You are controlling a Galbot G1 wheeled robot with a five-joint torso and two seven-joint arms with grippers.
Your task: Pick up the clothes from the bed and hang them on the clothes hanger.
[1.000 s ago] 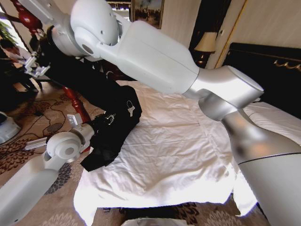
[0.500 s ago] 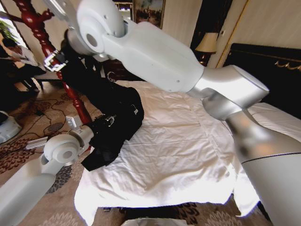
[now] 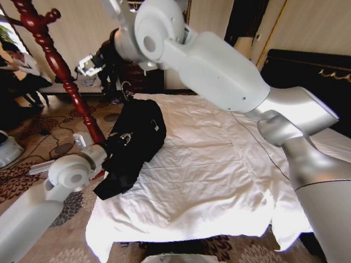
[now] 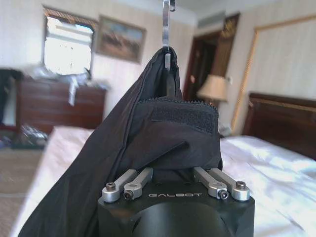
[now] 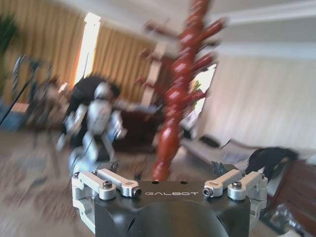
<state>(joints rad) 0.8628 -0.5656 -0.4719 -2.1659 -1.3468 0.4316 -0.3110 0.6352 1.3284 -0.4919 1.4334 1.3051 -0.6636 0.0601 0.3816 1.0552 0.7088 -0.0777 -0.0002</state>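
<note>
The clothes (image 3: 137, 129), a black coat-like garment, hang from my left gripper, held up over the left edge of the bed (image 3: 219, 175). My left gripper (image 3: 124, 139) is shut on their fabric; in the left wrist view the black clothes (image 4: 148, 143) drape over the left gripper (image 4: 168, 54). My right gripper (image 3: 90, 63) is raised high beyond the bed, open and holding nothing, to the right of the clothes hanger (image 3: 55, 60). The right wrist view shows the red-brown clothes hanger (image 5: 170, 123) straight ahead of the right gripper.
A black headboard (image 3: 307, 71) stands at the right. A dark dresser (image 3: 142, 79) and a lamp (image 3: 238, 49) stand behind the bed. A person (image 3: 22, 68) sits at the far left. Cables (image 3: 52, 134) cross the patterned carpet near the stand's foot.
The right gripper, still open, has swung right. The clothes are still held up in the left gripper.
</note>
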